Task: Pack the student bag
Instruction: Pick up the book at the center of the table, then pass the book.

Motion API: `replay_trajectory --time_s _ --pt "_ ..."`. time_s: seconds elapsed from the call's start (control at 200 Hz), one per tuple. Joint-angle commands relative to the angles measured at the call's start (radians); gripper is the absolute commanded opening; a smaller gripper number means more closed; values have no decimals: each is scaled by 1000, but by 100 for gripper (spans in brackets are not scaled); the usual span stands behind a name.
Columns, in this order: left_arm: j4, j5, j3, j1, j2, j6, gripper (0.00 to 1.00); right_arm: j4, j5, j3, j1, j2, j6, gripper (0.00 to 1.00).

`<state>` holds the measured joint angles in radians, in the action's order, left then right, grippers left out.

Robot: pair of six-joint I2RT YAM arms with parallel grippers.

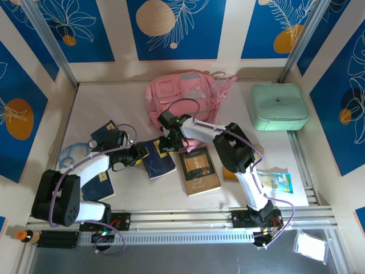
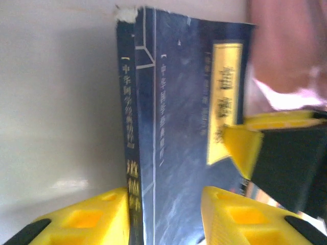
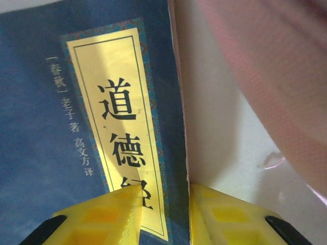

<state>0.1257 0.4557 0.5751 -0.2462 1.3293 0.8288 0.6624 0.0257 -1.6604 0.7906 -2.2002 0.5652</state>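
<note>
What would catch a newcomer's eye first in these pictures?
The pink student bag lies at the back middle of the table, with a mint-green case to its right in the top view. In front of it, the left gripper and right gripper meet from opposite sides on one dark blue book with a yellow title label.

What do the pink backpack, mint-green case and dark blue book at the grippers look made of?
Pink backpack: soft matte fabric; it slumps and creases. Mint-green case: probably smooth moulded plastic, judging by its even rounded form; unsure. Dark blue book: paper cover, shiny gold title label, frayed white corner.
</note>
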Motion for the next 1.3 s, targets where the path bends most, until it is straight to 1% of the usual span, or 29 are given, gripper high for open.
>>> replay_trajectory --time_s 0.0,0.13,0.305,0.425,0.54,0.56,0.625,0.695,0.79,0.92,0.98,1.085,1.2,1.295 --pt "-127 133 25 -38 -17 -18 39 8 12 11 15 -4 22 29" --pt "-108 135 38 -48 27 -35 38 8 10 14 13 -7 27 26" --pt "-70 97 58 -60 56 -53 32 10 0 16 11 -6 27 26" --pt "-22 42 70 -60 43 -70 24 10 -9 20 10 1 31 26" --pt "28 -3 80 -60 22 -83 14 12 -6 21 6 34 44 26" --pt "37 -12 81 -59 16 -87 12 8 -1 23 6 46 45 27" --pt "66 -39 92 -58 -1 -97 0 -19 15 30 4 94 47 30" --pt "116 -79 113 -57 -27 -114 0 -58 22 48 2 158 47 34" --pt "179 -133 148 -53 -81 -135 0 -123 16 85 -9 249 49 42" --pt "217 -196 200 -53 -168 -142 0 -249 28 194 -47 377 73 52" --pt "194 -209 223 -53 -197 -126 0 -310 66 251 -78 427 99 56" --pt "68 -196 257 -55 -206 -60 0 -445 162 354 -140 503 184 63" --pt "-78 -183 312 -61 -150 33 0 -627 266 473 -203 569 299 69" --pt "-215 -191 344 -75 -91 130 0 -768 353 553 -253 594 408 75"
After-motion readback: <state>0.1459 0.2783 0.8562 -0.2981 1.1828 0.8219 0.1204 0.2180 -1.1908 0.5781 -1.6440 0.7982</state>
